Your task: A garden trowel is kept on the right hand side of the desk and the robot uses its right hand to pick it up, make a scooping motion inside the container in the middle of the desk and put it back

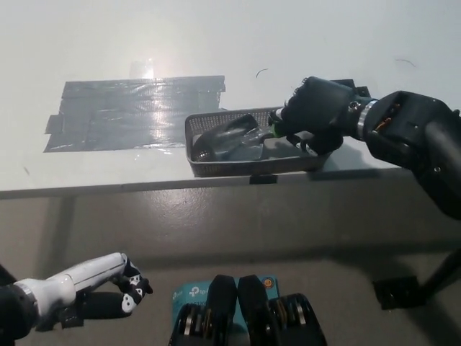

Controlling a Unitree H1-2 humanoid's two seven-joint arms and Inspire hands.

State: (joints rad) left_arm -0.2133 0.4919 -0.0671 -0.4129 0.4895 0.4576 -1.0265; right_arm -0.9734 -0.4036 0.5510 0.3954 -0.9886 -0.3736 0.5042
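- Black right hand is wrapped tight around the trowel's handle, over the right end of the basket.
- Trowel lies tilted inside the basket, with its grey scoop in the left half, close to the left wall; whether it touches the floor of the basket cannot be told.
- Basket is grey mesh and stands near the front edge of the bench, its front wall just back from that edge.
- Grey tape patch lies flat on the bench to the left, its right end just behind the basket's back left corner.
- Bare white bench spreads wide behind the basket and the hand, and there is more to the right, under the black forearm.
- White left hand rests low at the left, below the bench's front edge, well apart from everything on top. It holds nothing, and its fingers are half curled.
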